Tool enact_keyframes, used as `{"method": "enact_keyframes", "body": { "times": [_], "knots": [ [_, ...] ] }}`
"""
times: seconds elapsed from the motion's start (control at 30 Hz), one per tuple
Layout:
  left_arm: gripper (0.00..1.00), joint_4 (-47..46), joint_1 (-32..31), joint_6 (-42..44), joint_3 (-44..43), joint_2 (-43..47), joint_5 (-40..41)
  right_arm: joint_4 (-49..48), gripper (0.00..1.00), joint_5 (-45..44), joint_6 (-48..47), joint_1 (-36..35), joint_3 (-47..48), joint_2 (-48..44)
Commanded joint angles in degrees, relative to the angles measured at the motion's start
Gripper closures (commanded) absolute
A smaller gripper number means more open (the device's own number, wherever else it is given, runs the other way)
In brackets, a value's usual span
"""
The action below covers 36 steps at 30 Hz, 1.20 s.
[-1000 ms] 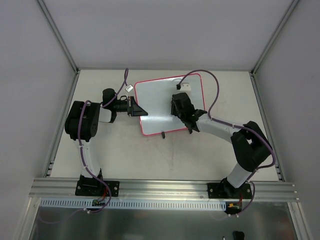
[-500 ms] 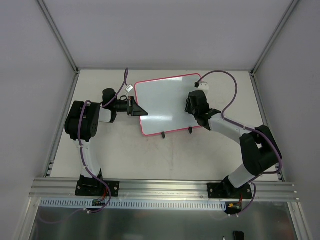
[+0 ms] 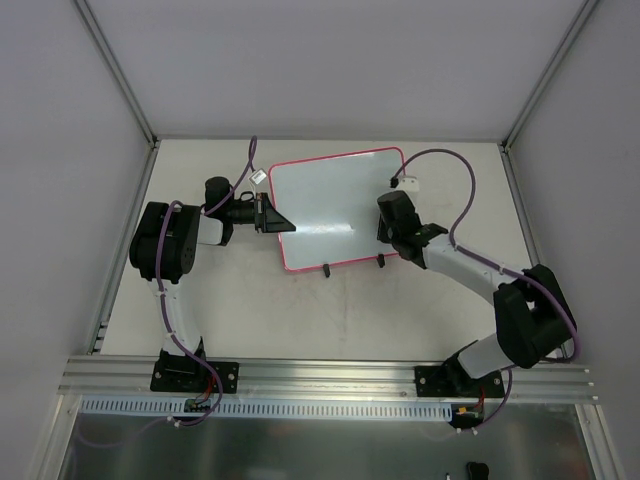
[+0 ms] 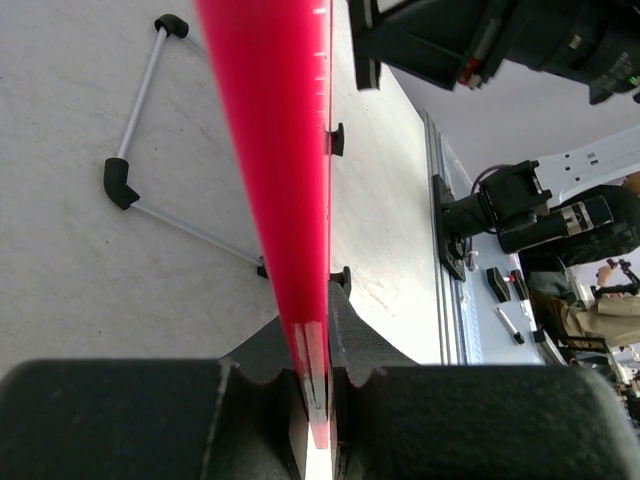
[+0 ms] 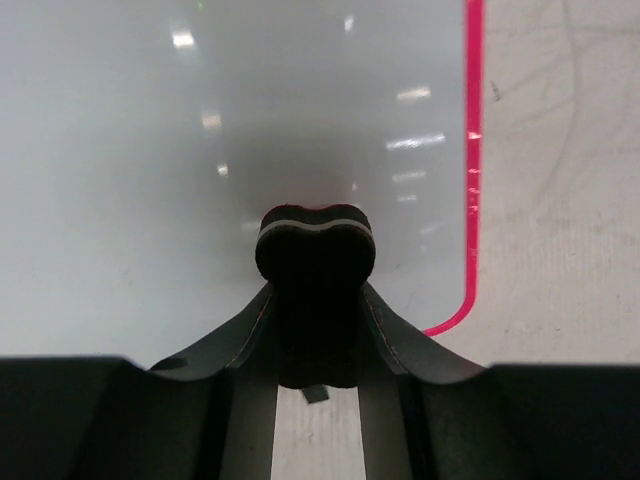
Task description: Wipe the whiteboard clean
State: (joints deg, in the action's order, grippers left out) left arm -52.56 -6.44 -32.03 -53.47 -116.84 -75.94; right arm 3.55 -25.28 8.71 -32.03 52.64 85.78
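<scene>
We record two arms, the left arm (image 3: pixel 175 312) and the right arm (image 3: pixel 455 262), each with white tubular links between bulky matte-black joint housings (image 3: pixel 160 245), mounted on black bolted base plates (image 3: pixel 195 375). Thin purple cables (image 3: pixel 433 152) loop along both. The left gripper (image 4: pixel 318 340) and right gripper (image 5: pixel 316 245) have matte-black moulded fingers with pale seam lines.

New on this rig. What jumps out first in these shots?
The pink-framed whiteboard lies mid-table, with no writing visible on its glossy face. The left gripper is shut on the board's left edge. The right gripper holds a small black eraser over the board close to its near right corner.
</scene>
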Motion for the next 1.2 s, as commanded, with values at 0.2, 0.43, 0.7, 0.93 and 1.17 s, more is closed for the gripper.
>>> {"method": "enact_keyframes", "body": {
  "times": [0.2,0.43,0.7,0.93,1.17],
  "knots": [
    [0.80,-0.1,-0.5,5.3,0.6,-0.2,2.9,5.8,1.00,-1.7,2.4,-12.7,-5.1,-8.2],
    [0.72,0.1,-0.5,5.5,0.7,-0.1,3.0,9.1,1.00,-1.6,5.5,-18.2,-9.4,-10.7],
    [0.61,-0.3,-0.2,5.3,0.7,0.1,2.7,14.5,0.90,-0.1,9.5,-24.3,-10.8,-6.6],
    [0.59,-5.3,0.4,3.3,2.3,0.6,2.6,16.1,0.62,0.2,10.9,-28.0,-10.7,-4.3],
    [0.50,-10.7,0.9,-0.8,3.4,0.2,1.6,16.5,0.07,-0.7,11.2,-29.1,-10.0,-3.3]
  ]
}}
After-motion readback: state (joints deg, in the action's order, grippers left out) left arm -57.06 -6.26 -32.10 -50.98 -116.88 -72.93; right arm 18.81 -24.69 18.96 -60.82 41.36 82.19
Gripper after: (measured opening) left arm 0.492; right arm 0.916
